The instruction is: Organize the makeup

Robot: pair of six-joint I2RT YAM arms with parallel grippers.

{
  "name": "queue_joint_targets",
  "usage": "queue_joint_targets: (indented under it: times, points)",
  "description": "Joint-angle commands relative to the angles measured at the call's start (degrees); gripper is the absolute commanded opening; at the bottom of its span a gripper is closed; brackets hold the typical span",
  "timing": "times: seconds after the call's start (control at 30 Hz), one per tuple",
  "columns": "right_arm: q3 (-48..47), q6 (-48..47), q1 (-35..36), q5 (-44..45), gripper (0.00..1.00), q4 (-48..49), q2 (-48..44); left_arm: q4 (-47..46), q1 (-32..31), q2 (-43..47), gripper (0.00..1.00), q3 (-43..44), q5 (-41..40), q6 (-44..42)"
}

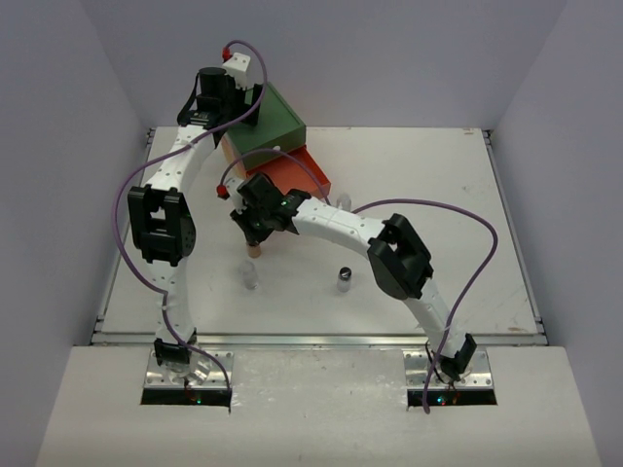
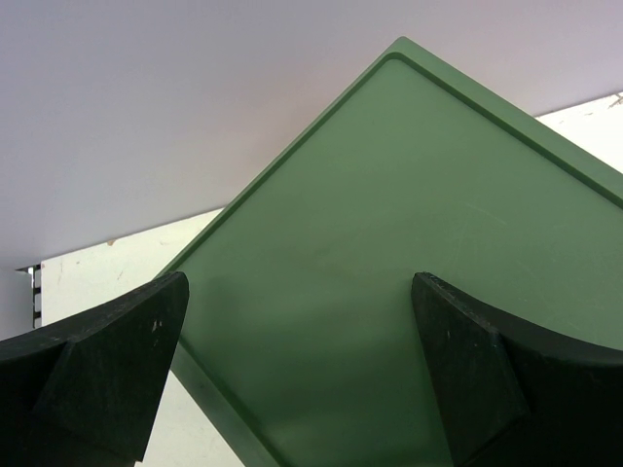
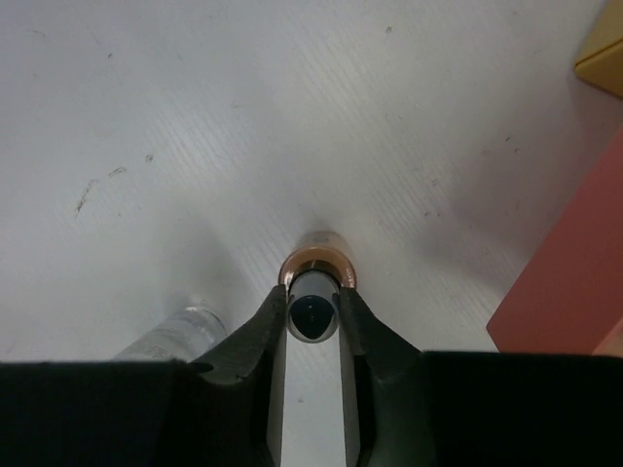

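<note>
Okay, landmark: drawer chest [image 1: 273, 122], green top [image 2: 409, 253], standing on the table [image 1: 438, 243].
Orange drawer [image 1: 297, 167]: pulled out of the chest toward the arms; contents can't be made out, the right arm covers part of it.
Left gripper [image 2: 300, 292]: above the chest's green top, fingers spread wide, nothing between them.
Right gripper [image 3: 311, 297]: just in front of the open drawer, fingers pinching the cap of the tan bottle [image 3: 319, 261].
Tan bottle: upright, in front of the chest, outside the drawer; resting on the table or just off it, can't tell.
Clear jar [image 1: 250, 277]: on the table beside the bottle, farther from the chest.
Black-capped jar [image 1: 344, 278]: on the table, equally far from the chest, apart from the bottle.
</note>
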State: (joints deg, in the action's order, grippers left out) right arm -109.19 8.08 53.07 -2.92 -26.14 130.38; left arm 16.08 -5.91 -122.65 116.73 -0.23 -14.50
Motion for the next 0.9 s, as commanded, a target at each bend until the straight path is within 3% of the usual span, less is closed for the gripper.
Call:
queue_joint_targets:
  times: [0.0,0.07,0.13,0.23,0.33,0.5,0.73,0.87]
  points:
    - [-1.21,-0.49,0.43,0.66,0.10,1.79,0.36,5.98,0.11,-2.62,1.00,-0.65,-0.86,-1.44]
    - [-1.60,-0.76,0.45,1.19,0.00,1.85,-0.14,5.98,0.11,-2.59,1.00,-0.62,-1.00,-1.56]
    - [-4.41,-0.91,0.43,0.24,0.00,1.44,-1.60,5.98,0.14,-2.71,1.00,-0.62,-0.97,-1.53]
    - [-8.68,1.31,-0.29,-7.85,0.00,1.93,-3.43,5.98,0.11,-2.89,1.00,-0.62,-0.83,-1.19]
    - [-12.82,7.96,-3.36,-14.74,0.00,3.95,-5.48,6.05,0.11,-2.95,1.00,-0.62,-0.83,-1.14]
    - [-6.62,19.25,-12.33,-17.46,0.00,11.49,-11.47,5.99,0.11,-2.98,1.00,-0.28,-0.70,-1.08]
    - [1.60,24.49,-19.66,-16.07,0.00,15.95,-14.52,6.07,0.04,-3.47,1.00,0.26,-0.91,-0.97]
    - [-0.45,25.74,-20.52,-14.57,0.00,18.52,-11.20,6.07,0.06,-3.42,1.00,0.11,-1.37,-1.49]
